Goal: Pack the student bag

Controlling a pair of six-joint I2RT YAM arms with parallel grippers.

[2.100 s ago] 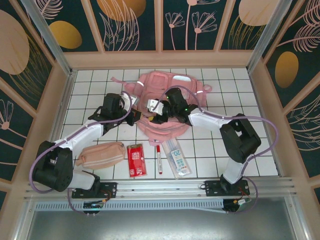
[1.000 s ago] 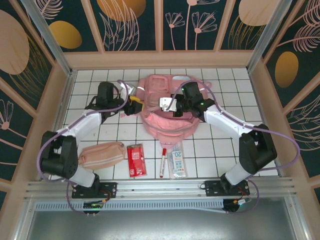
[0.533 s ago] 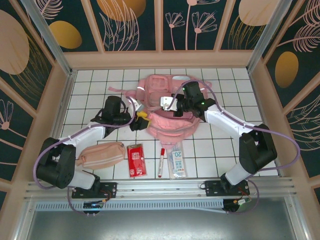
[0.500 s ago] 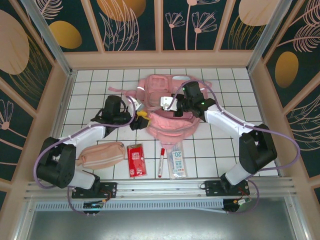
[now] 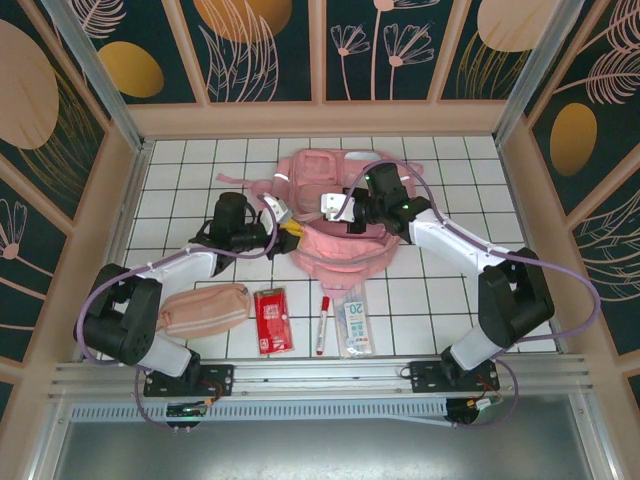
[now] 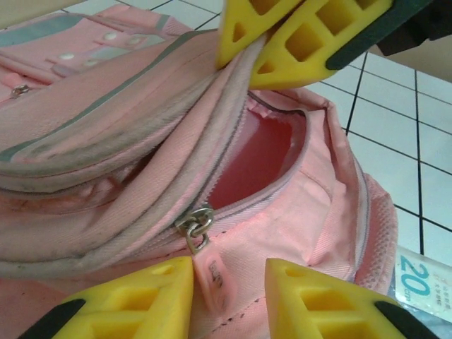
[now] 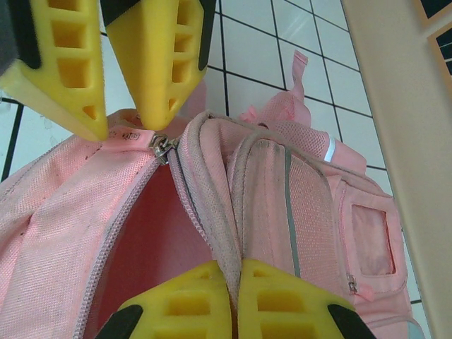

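Note:
The light-pink student bag (image 5: pixel 345 250) lies mid-table with its main zip partly undone, showing a darker pink inside (image 6: pixel 256 159). My left gripper (image 5: pixel 286 229) is at the bag's left edge. In the left wrist view its yellow fingers (image 6: pixel 127 296) stand apart around the zipper's pink pull tab (image 6: pixel 214 277), which rests against the left finger. My right gripper (image 5: pixel 341 211) is shut on the raised rim of the bag's opening (image 7: pixel 212 219), its fingertips (image 7: pixel 201 304) pinching the fabric. The metal slider (image 7: pixel 161 147) sits just below the left gripper's tips.
Along the front of the tiled table lie a peach-pink pencil pouch (image 5: pixel 205 308), a red packet (image 5: pixel 272 320), a red-capped marker (image 5: pixel 321 322) and a clear packet marked 20 (image 5: pixel 357 323). Wooden walls close in the table on three sides.
My left gripper has moved right onto the bag's zipper and its jaws are now wider apart, around the pull tab. The right gripper has closed on the rim.

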